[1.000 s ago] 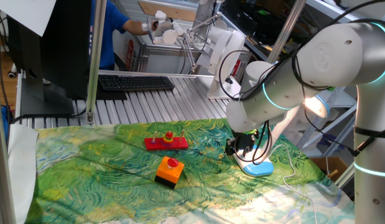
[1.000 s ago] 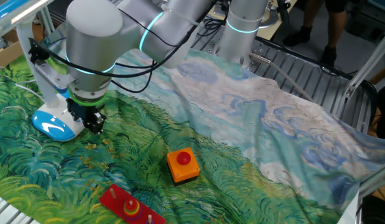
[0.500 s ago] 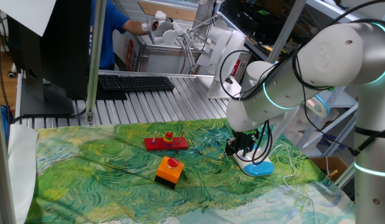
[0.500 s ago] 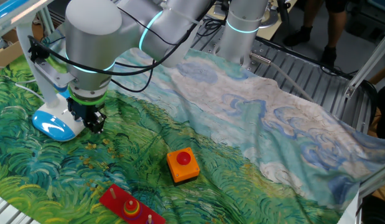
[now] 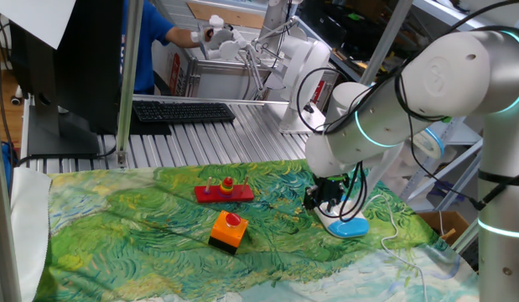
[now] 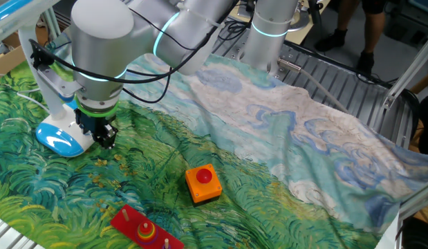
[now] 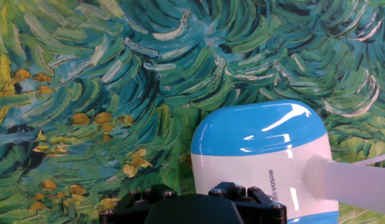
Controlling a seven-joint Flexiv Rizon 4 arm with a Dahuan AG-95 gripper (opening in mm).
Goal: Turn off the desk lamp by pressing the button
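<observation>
One fixed view: desk lamp (image 5: 353,225) base lower right, gripper (image 5: 319,200) just left.
Other fixed view: gripper (image 6: 103,135) beside base at left edge; finger gap indiscernible.
Hand view: base lower right; button not discernible. Judged step: keeping still, already low beside base.

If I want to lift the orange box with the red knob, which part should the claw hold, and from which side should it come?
Best to grip the orange box by two opposite flat side walls, coming straight down from above. Its sides look straight and stand free on the cloth, while the round red knob on top probably offers poorer hold.
</observation>
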